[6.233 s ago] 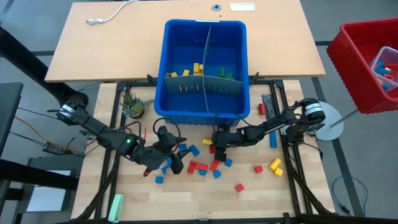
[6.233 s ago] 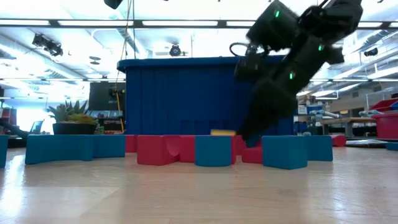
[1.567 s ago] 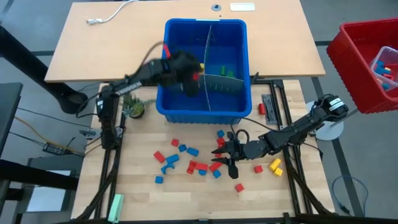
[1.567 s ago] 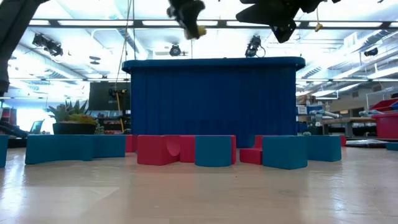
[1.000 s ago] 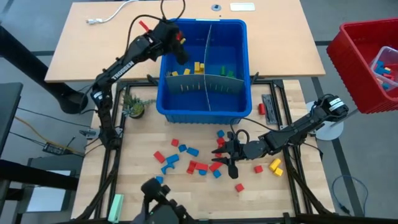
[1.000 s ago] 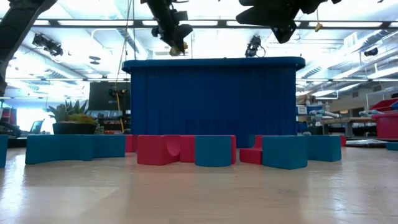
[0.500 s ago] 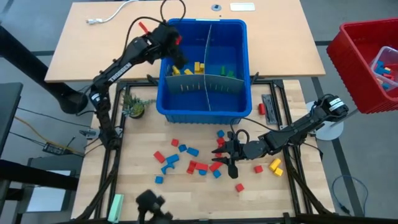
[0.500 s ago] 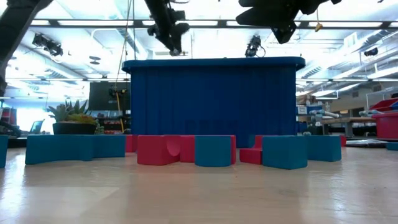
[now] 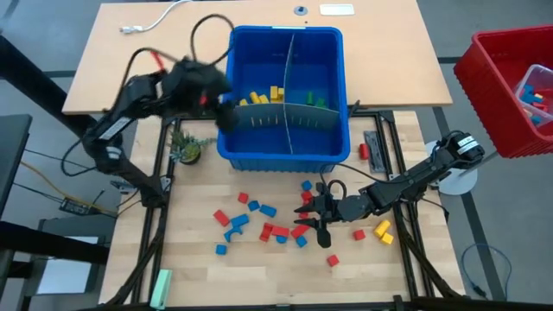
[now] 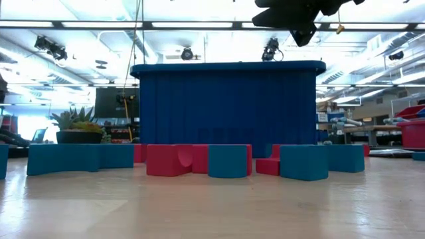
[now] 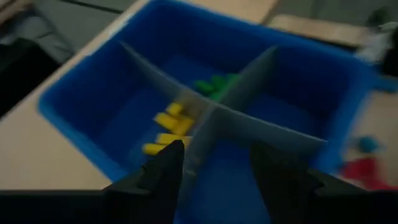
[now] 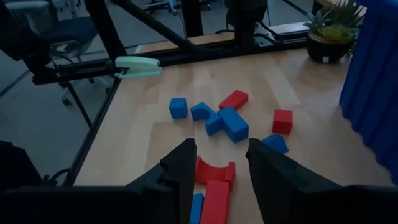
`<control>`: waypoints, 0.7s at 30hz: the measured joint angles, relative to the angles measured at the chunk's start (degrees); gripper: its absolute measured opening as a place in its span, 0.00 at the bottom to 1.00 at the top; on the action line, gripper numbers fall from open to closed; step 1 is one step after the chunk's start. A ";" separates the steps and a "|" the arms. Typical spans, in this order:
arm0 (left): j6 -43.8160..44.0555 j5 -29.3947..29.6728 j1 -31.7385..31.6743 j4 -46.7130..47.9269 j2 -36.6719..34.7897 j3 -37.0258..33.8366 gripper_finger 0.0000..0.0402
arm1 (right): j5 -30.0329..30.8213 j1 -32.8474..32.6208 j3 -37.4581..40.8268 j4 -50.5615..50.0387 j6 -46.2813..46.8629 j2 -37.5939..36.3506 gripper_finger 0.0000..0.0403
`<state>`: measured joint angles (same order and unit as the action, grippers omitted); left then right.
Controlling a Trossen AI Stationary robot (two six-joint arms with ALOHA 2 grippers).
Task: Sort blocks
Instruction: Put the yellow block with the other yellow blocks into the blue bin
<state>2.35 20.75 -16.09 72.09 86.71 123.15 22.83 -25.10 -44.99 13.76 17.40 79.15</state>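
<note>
Red and blue blocks [image 9: 263,223] lie scattered on the wooden table in front of the blue bin [image 9: 333,151]; yellow ones [image 9: 383,230] lie to the right. The bin's grey dividers part yellow blocks [image 9: 259,95] from green blocks [image 9: 318,104]. My left gripper [image 9: 226,114] hangs open and empty over the bin's left wall; its wrist view looks down on the dividers [image 11: 249,127] between its fingers [image 11: 216,149]. My right gripper [image 9: 313,216] is open and empty high above the red blocks [image 12: 214,177], and it shows at the top of the low view [image 10: 299,20].
A small potted plant [image 9: 186,149] stands left of the bin. A pale green bar [image 9: 161,287] lies at the near left corner. A red basket [image 9: 510,86] with more blocks stands off the table's right. A white cable [image 9: 151,22] lies on the far desk.
My left arm has swung fast from above the bin's far left compartment toward the table's left and near side, and now hangs at the bin's left wall, out of the low view.
</note>
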 joint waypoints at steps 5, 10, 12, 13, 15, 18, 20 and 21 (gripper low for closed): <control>6.47 0.56 11.80 2.47 -3.44 0.02 0.48 | 0.00 0.00 0.00 1.89 -0.08 0.00 0.33; 12.86 7.76 25.04 3.84 -3.60 -0.06 0.48 | -0.37 -0.16 0.01 2.10 -4.05 -0.43 0.34; 13.96 11.97 30.29 3.48 -3.64 -0.59 0.48 | -0.57 -0.74 0.00 1.75 -5.69 -1.54 0.35; 14.44 13.97 32.52 2.90 -3.73 -1.46 0.48 | -0.61 -1.12 0.02 1.41 -6.12 -2.42 0.35; 15.66 17.58 36.15 1.57 -3.76 -3.91 0.48 | 0.08 -1.63 0.00 0.05 -6.16 -4.58 0.36; 19.83 21.15 40.24 1.57 -3.77 -8.51 0.48 | 1.43 -2.59 0.00 -4.77 -5.32 -8.75 0.40; 23.35 22.76 41.86 1.37 -3.99 -12.03 0.48 | 1.68 -3.33 -0.59 -11.30 -3.76 -11.82 0.43; 25.01 23.34 42.49 1.33 -4.05 -13.99 0.48 | 1.57 -3.71 -1.84 -16.16 -2.72 -12.90 0.45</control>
<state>27.37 44.08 26.40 73.42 82.66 109.16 24.40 -28.82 -46.84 -2.40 14.69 66.25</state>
